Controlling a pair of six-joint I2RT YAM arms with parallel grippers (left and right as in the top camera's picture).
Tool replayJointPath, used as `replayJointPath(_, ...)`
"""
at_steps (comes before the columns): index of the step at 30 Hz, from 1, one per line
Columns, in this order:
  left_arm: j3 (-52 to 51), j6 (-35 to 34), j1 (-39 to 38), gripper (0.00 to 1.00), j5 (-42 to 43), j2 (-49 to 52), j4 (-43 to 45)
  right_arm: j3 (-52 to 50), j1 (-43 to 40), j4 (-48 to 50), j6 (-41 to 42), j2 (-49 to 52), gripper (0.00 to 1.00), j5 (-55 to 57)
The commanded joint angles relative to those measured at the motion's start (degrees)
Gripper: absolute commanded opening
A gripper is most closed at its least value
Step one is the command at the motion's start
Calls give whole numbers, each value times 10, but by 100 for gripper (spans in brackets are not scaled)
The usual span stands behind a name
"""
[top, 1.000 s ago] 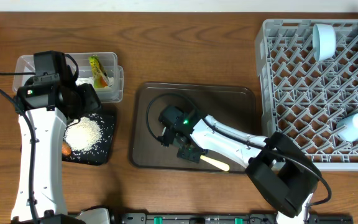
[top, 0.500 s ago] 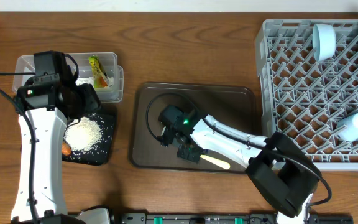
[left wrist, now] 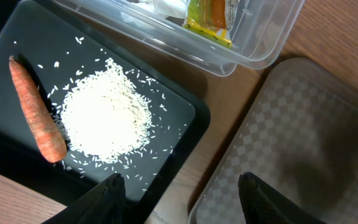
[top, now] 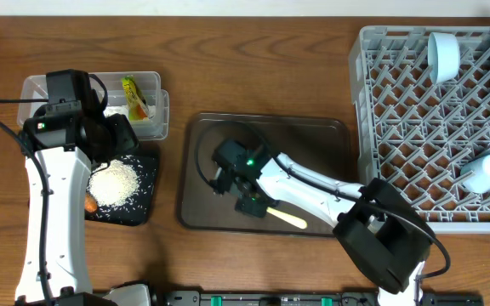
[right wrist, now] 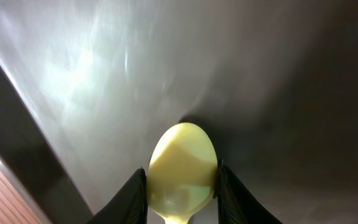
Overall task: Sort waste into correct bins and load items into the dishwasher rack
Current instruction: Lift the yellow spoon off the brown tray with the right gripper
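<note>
Spoon (right wrist: 182, 163) clamped between right pincer (right wrist: 180, 186) fingers, bowl above brown tray (right wrist: 104, 74).

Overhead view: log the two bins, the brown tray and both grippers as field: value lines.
clear tub: holds snack packet
black tray: holds rice and carrot
brown tray: cream spoon near its front rim
right gripper: closed on the spoon's bowl
left gripper: open, empty, over the gap between black tray and brown tray
</note>
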Motion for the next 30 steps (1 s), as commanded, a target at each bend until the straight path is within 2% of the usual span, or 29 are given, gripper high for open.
replayJointPath(1, -2, -2, 2, 61, -3, 0, 0, 47, -8, 1, 31, 3, 16, -6)
replayJointPath(9, -2, -2, 2, 61, -3, 0, 0, 132, -50, -17, 112, 3, 13, 50)
replayJointPath(11, -2, -2, 2, 61, -3, 0, 0, 156, -69, -35, 126, 3, 9, 50)
replayJointPath(17, -2, -2, 2, 61, -3, 0, 0, 208, -123, -78, 135, 3, 9, 50)
replayJointPath(22, -2, -2, 2, 61, -3, 0, 0, 213, -145, -94, 135, 3, 7, 47)
replayJointPath(23, -2, -2, 2, 61, -3, 0, 0, 213, -147, -95, 135, 3, 11, 41)
replayJointPath(25, -2, -2, 2, 61, -3, 0, 0, 213, -146, -95, 135, 3, 34, 23)
replayJointPath(26, -2, -2, 2, 61, -3, 0, 0, 212, -145, -91, 135, 3, 41, 12)
replayJointPath(30, -2, -4, 2, 61, -3, 0, 0, 207, -135, -62, 135, 3, 47, -11)
